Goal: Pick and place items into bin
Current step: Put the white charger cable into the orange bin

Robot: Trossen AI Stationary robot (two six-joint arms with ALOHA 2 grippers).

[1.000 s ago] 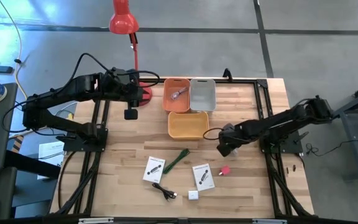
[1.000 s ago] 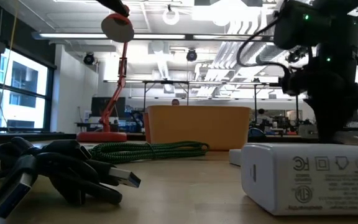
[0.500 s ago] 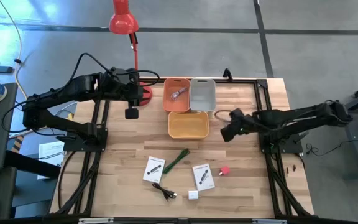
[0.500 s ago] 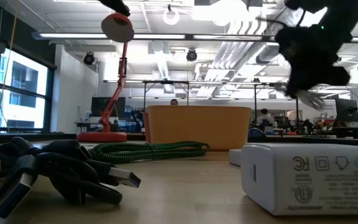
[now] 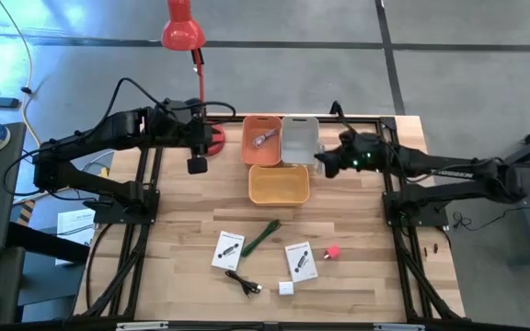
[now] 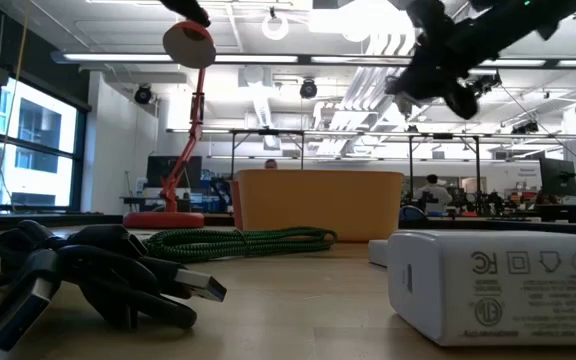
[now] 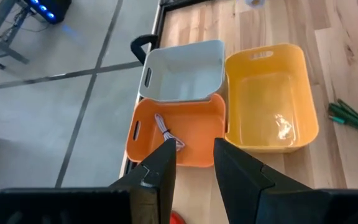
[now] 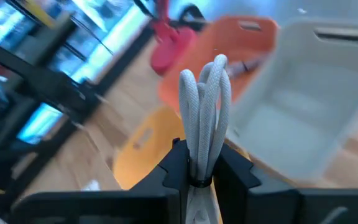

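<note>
Your bench point(image 5: 357, 230) carries three bins at its far side: the yellow bin point(image 5: 279, 185) nearest the middle, with the orange bin point(image 5: 260, 140) and the grey bin point(image 5: 300, 140) side by side behind it. Your right end effector point(image 5: 325, 162) hangs at the grey bin's near right corner, clamped tight on a folded white cable point(image 8: 205, 99), whose loops stand up between the fingers in the right wrist view. Carry it a little farther so the loops sit squarely over the orange bin's floor, not its rim, then lower before you let go; a springy bundle dropped from height could bounce out or drape over the wall into the yellow bin.

A second ago this arm was down on the bench right of the yellow bin; it has since lifted and swung toward the far bins with the cable.

Your left end effector point(image 5: 194, 165) waits above the bench, left of the orange bin, fingers partly apart and holding nothing; it has barely moved.

Left on the near half of the bench: two white cards point(image 5: 228, 250), the green strip point(image 5: 263, 233) between them, the black cable point(image 5: 244, 282), the white block point(image 5: 286, 288) and the red-pink cube point(image 5: 333, 251). One folded white cable point(image 5: 263, 139) already lies in the orange bin.
</note>
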